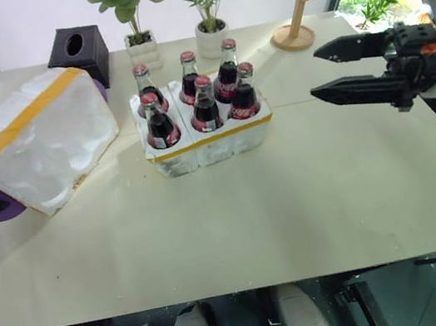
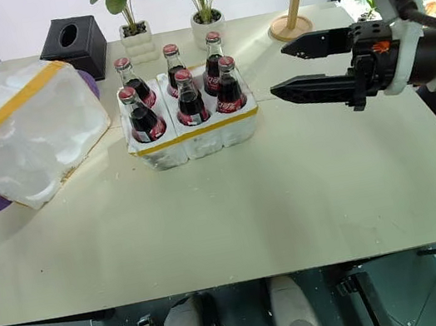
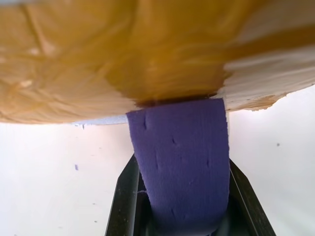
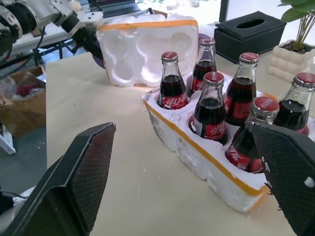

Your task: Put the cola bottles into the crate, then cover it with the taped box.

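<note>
Several cola bottles with red caps stand upright in the wells of the crate, a low white foam block with a thin yellow band. To its left the taped box lies tilted on the table, its hollow side facing the crate in the right wrist view. My left gripper is shut on a purple foam handle at the box's left end. My right gripper hovers open to the right of the crate, level with the bottle tops, its fingers pointing at the bottles.
A black tissue box stands behind the taped box. Two potted plants and a wooden stand line the back of the table. The front half of the table is bare, with its edge close to me.
</note>
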### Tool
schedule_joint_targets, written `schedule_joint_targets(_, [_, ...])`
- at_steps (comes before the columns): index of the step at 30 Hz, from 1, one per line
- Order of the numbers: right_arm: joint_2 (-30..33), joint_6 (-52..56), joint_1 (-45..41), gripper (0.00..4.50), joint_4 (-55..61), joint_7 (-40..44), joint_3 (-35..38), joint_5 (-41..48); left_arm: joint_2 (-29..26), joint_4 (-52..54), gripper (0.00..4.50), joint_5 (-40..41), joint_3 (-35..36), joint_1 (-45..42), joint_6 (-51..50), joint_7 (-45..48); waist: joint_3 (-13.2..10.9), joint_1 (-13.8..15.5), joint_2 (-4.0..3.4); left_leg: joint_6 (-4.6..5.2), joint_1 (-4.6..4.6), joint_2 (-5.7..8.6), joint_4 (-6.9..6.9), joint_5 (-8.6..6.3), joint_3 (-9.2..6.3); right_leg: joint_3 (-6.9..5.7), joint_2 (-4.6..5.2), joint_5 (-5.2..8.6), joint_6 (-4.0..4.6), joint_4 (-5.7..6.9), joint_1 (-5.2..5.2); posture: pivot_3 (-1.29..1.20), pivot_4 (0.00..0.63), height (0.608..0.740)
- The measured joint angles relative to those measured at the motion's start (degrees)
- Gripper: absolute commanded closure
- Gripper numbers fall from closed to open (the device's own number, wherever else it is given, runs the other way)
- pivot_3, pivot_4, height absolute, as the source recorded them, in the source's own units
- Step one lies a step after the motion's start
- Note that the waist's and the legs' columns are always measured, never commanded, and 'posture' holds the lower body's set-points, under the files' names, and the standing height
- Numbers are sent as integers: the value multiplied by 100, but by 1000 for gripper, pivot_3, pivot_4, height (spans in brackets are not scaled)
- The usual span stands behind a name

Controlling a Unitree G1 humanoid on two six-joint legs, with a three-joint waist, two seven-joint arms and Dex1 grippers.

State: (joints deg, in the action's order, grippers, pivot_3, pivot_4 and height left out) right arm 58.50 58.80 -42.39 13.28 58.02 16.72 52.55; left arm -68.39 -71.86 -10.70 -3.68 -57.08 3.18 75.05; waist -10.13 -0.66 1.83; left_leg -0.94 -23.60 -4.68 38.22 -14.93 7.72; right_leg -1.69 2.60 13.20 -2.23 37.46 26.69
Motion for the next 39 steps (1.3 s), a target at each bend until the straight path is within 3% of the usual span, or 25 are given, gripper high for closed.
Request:
schedule_joint_targets(6, [14, -105, 146, 0, -3, -68, 17, -15, -126, 514, 4169, 25, 173, -473, 539, -544, -1, -2, 8, 0, -1, 0, 0, 0, 1, 1, 0, 0, -1, -1, 0, 0, 150, 740])
schedule_joint_targets(14, [-10, -133, 318, 0, 1, -313, 146, 57, 242, 3114, 4169, -219, 320, -423, 1365, -2408, -1, 25, 9, 0, 0, 7, 4, 1, -5, 4, 3, -9, -15, 0, -11, 0, 150, 740])
schedule_joint_targets(19, [-40, -133, 358, 0, 0, -482, 185, 98, 758, 5191, 4169, -1502, -56, 77, 1143, -3677, 0, -2, 8, 0, 9, 8, 4, 1, -3, 11, -1, -11, -19, 3, -15, 0, 150, 740])
schedule_joint_targets(22, [-81, -132, 369, 0, -4, -590, 192, 125, 1107, 6108, 4169, -2000, -260, 528, 807, -3964, 0, -27, 7, 0, 11, 7, 3, 1, -2, 17, -6, -10, -19, 10, -12, 0, 150, 740])
schedule_joint_targets(32, [-82, -116, 554, 0, 5, -814, 433, 284, 1211, 7609, 4169, -3309, -524, 1646, 231, -4115, 0, 3, 7, 1, 16, 9, 4, 1, -4, 18, -3, -10, -18, 9, -19, 0, 150, 740])
schedule_joint_targets(39, [-87, -122, 585, 0, 1, -871, 443, 293, 1215, 7992, 740, -3491, -527, 2223, 206, -4012, 2, -5, 5, 1, 19, 7, 3, 1, -6, 18, -5, -10, -18, 10, -19, 0, 150, 740])
